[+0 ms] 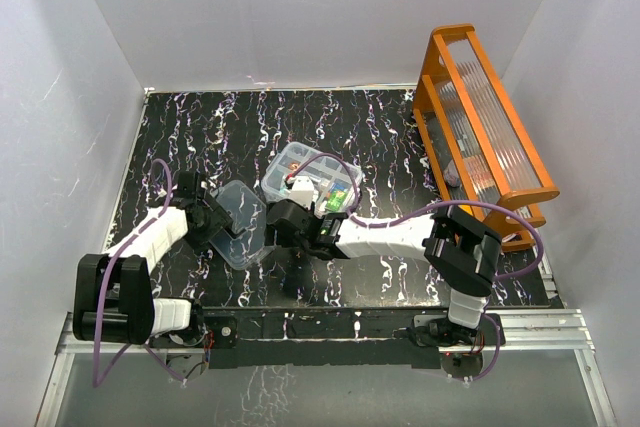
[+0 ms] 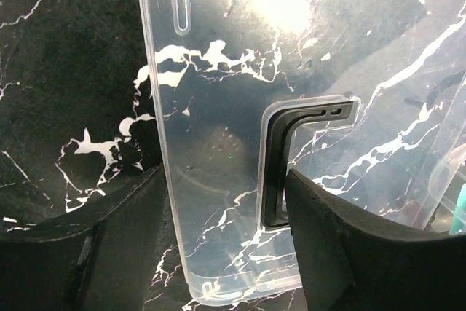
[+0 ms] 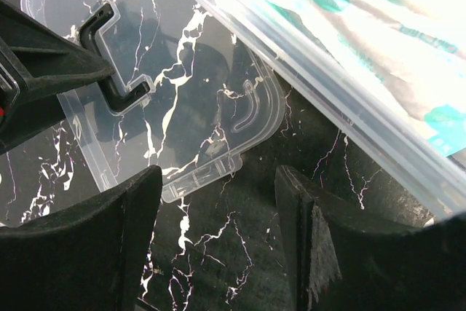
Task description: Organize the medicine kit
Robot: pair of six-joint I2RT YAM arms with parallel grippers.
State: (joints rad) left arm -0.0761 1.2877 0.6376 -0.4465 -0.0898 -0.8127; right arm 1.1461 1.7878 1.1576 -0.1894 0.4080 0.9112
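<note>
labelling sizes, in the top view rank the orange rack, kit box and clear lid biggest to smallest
1. orange rack, clearly largest
2-3. kit box and clear lid look about alike; the right arm hides part of the box, so I won't rank them

lid (image 1: 238, 222): clear, black handle (image 2: 275, 172), lying flat, off | box (image 1: 272, 183): clear, open, divided tray (image 1: 300, 162) inside, just beside lid

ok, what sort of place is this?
Probably a lab robot test cell, not a real clinic: plain white walls enclose a black marbled table, and a metal mounting rail runs along its near edge.
</note>
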